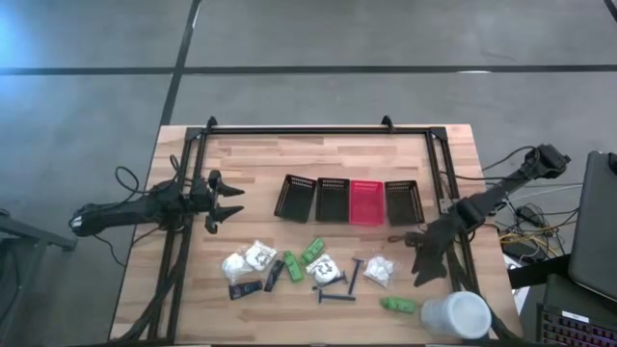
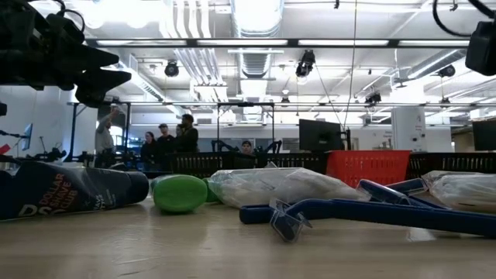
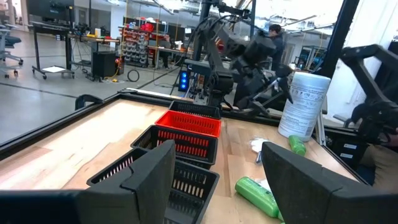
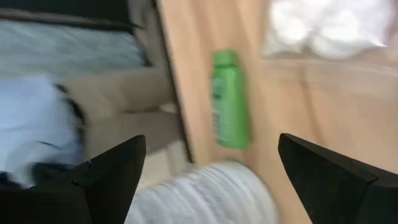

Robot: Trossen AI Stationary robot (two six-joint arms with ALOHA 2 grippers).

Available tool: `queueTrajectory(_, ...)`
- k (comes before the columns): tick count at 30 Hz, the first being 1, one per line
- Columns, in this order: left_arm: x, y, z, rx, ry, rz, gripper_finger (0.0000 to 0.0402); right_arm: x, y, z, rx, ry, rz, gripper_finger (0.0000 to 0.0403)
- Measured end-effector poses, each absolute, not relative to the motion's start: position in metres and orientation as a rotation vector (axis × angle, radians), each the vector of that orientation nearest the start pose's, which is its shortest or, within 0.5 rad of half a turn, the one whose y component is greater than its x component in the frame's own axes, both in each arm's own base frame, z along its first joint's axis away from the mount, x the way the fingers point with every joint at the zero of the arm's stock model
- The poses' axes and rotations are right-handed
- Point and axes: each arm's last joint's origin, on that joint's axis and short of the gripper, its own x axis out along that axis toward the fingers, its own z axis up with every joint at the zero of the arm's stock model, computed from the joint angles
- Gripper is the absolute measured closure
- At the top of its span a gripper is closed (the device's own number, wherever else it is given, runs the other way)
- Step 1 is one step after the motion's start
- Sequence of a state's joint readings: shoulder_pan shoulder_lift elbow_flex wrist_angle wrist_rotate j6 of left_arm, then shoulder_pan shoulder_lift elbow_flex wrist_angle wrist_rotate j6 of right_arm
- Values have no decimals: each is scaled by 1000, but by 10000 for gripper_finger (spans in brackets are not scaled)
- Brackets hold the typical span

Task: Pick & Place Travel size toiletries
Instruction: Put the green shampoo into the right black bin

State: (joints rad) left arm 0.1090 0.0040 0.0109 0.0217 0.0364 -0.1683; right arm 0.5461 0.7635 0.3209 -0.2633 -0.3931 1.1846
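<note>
From above, the right gripper (image 1: 421, 258) is hanging wide open, the green bottle (image 1: 397, 306) lying at its seven o'clock. Its wrist view is showing that bottle (image 4: 229, 99) smooth, light, probably slippery: grip mid-body. The left gripper (image 1: 229, 203) is waiting open.

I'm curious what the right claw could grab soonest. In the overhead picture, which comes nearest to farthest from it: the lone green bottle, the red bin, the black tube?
From the right gripper:
1. Lone green bottle, just below it.
2. Red bin, up-left.
3. Black tube, far left.
</note>
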Motion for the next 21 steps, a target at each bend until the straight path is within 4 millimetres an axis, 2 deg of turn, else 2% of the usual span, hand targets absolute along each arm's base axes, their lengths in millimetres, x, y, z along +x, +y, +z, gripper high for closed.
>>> queueTrajectory(4, 97, 10, 169, -166, -34, 70, 156, 132, 93, 180, 846, 1250, 321, 39)
queueTrajectory(8, 97, 10, 169, -166, -34, 70, 156, 146, 102, 179, 775, 1288, 320, 39)
queueTrajectory(14, 97, 10, 169, -166, -34, 70, 156, 167, 119, 173, 699, 1385, 356, 39)
queueTrajectory(21, 97, 10, 169, -166, -34, 70, 156, 183, 146, 163, 607, 1489, 367, 39)
